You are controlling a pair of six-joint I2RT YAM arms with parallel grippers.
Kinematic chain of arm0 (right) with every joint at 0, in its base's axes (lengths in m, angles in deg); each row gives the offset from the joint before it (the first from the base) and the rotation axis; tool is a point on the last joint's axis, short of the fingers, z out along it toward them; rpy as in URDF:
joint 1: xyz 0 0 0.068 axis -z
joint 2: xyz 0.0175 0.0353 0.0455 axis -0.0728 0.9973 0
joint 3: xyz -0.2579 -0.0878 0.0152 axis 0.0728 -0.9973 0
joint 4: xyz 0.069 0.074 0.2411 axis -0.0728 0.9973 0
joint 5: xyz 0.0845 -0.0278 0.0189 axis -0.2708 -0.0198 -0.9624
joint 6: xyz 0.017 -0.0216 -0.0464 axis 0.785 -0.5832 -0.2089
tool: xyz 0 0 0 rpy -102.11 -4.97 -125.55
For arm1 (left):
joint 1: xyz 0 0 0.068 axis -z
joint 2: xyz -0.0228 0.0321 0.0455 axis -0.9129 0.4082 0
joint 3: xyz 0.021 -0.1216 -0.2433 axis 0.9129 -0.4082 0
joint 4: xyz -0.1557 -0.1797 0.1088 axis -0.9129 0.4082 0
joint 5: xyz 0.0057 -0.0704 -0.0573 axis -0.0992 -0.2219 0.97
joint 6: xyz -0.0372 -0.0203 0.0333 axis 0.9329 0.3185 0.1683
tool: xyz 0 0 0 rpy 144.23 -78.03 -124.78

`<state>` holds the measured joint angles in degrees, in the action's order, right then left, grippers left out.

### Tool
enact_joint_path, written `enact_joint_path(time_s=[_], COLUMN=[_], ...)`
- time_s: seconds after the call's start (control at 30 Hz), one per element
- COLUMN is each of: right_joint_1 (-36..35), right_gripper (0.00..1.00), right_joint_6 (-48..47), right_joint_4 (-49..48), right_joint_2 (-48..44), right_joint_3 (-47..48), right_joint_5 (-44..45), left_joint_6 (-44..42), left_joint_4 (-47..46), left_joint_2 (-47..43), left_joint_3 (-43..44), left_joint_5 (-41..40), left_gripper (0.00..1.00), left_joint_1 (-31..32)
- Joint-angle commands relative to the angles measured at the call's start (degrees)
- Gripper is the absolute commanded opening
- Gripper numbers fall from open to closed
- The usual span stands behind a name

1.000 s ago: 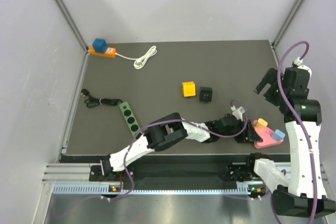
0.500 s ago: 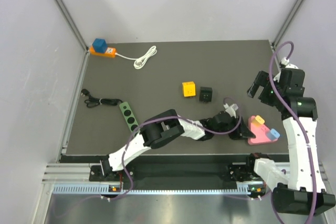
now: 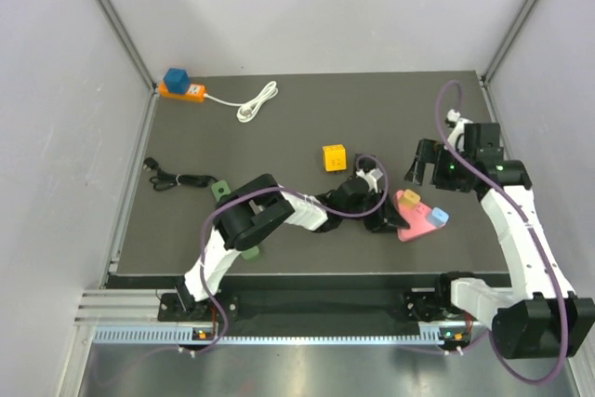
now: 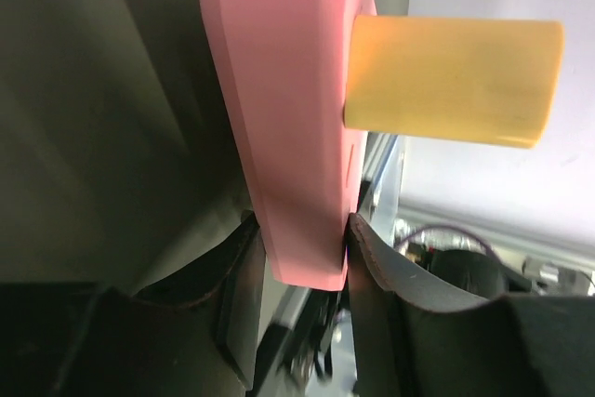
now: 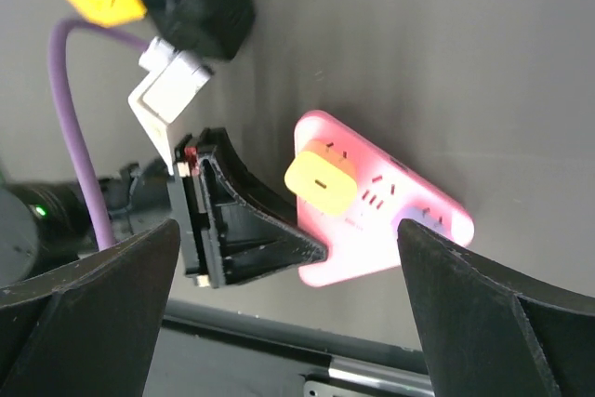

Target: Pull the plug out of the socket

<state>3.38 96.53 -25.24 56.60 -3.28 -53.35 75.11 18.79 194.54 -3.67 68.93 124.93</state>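
A pink socket block (image 3: 420, 221) lies on the dark mat at the right of centre. A yellow plug (image 3: 411, 197) and a blue plug (image 3: 440, 217) sit in it. My left gripper (image 3: 391, 221) is shut on the socket's left end. In the left wrist view both pads clamp the pink socket (image 4: 288, 118), and the yellow plug (image 4: 453, 81) sticks out of its face. My right gripper (image 3: 423, 170) is open and empty, still well above the table and behind the socket. In the right wrist view the socket (image 5: 372, 230) and the yellow plug (image 5: 319, 177) are still some way beyond my open fingers.
A yellow cube adapter (image 3: 334, 157) and a black adapter (image 3: 363, 168) sit just left of the socket. A green power strip (image 3: 221, 192) with a black cable (image 3: 172, 178) lies at the left. An orange strip (image 3: 182, 91) with a white cable (image 3: 258, 99) lies far left.
My left gripper has dragged the pink socket leftward and a little away from the front edge. My right arm has swung left and down toward the socket.
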Motion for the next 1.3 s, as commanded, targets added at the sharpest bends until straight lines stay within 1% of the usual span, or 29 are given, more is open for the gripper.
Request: enact_joint_path(time_s=[0.0, 0.03, 0.13, 0.17, 0.2, 0.27, 0.3, 0.33, 0.37, 0.43, 0.57, 0.67, 0.77, 0.83, 0.87, 0.9, 1.0, 1.13, 1.17, 1.27], right_joint_1=[-4.0, -5.6, -8.8, -9.5, -10.1, -11.3, -11.7, -11.9, -11.8, -11.9, -12.4, -12.4, -12.4, -12.4, -12.4, -12.5, -12.6, -14.1, -14.5, -16.1], right_gripper=[0.99, 0.98, 0.93, 0.92, 0.92, 0.92, 0.92, 0.92, 0.92, 0.92, 0.9, 0.9, 0.9, 0.9, 0.9, 0.9, 0.88, 0.77, 0.71, 0.7], right_joint_6=[-2.7, -3.3, -4.3, -4.2, -4.1, -3.8, -3.7, -3.7, -3.7, -3.7, -3.7, -3.7, -3.6, -3.4, -3.4, -3.4, -3.7, -4.1, -4.3, -4.2], right_joint_4=[-3.7, -3.7, -4.5, -5.0, -5.3, -6.3, -6.6, -6.8, -7.1, -7.1, -6.8, -6.8, -6.4, -6.4, -6.5, -6.5, -7.3, -7.4, -7.4, -8.1], right_joint_2=[2.5, 3.3, 5.7, 6.1, 6.5, 6.8, 6.9, 7.1, 7.2, 7.3, 7.6, 7.2, 6.9, 6.5, 6.4, 6.5, 7.3, 9.5, 10.3, 11.9], right_joint_3=[-2.0, -2.5, -3.9, -4.1, -4.6, -5.0, -5.4, -5.5, -5.6, -5.7, -5.8, -5.9, -5.6, -5.5, -5.5, -5.7, -6.2, -6.9, -7.4, -7.8], right_joint_5=[-1.0, -0.7, -0.4, 0.5, 0.7, 1.3, 1.2, 1.2, 1.0, 0.6, 0.3, 0.1, 0.2, 0.2, 0.0, -0.1, -1.6, -2.8, -3.4, -3.5], left_joint_6=[-2.1, -2.0, -5.3, -8.4, -10.3, -14.2, -14.9, -15.4, -15.9, -16.2, -16.5, -17.6, -18.0, -17.3, -15.6, -14.8, -12.6, -11.9, -11.6, -11.9], left_joint_4=[3.7, 3.4, 6.0, 7.7, 12.8, 16.7, 17.4, 17.2, 16.9, 16.7, 16.9, 18.6, 19.2, 17.9, 16.9, 14.1, 11.1, 10.9, 10.7, 11.0], left_joint_2=[-2.8, -3.0, -4.7, -6.0, -6.6, -8.6, -9.5, -10.3, -11.7, -12.6, -14.3, -15.3, -17.4, -18.7, -20.0, -20.3, -20.4, -20.1, -20.9, -23.4], left_joint_3=[-5.0, -5.5, -7.0, -7.0, -6.7, -6.4, -6.9, -8.1, -8.8, -9.7, -10.7, -10.8, -11.7, -13.9, -14.8, -16.3, -16.8, -16.3, -16.7, -18.4], left_joint_5=[4.9, 7.6, 9.8, 10.0, 10.6, 9.9, 9.5, 8.6, 8.3, 8.2, 7.7, 7.1, 6.4, 5.5, 5.3, 5.2, 5.3, 5.0, 4.6, 3.4], left_gripper=[0.0, 0.0, 0.0, 0.0, 0.0, 0.11, 0.19, 0.36, 0.41, 0.51, 0.59, 0.62, 0.62, 0.61, 0.6, 0.59, 0.59, 0.56, 0.56, 0.54], left_joint_1=[-1.4, -1.8, -2.4, -2.5, -2.6, -2.7, -2.8, -2.8, -2.9, -3.0, -3.2, -3.2, -3.2, -3.1, -3.0, -2.8, -1.8, -0.9, -0.9, -0.8])
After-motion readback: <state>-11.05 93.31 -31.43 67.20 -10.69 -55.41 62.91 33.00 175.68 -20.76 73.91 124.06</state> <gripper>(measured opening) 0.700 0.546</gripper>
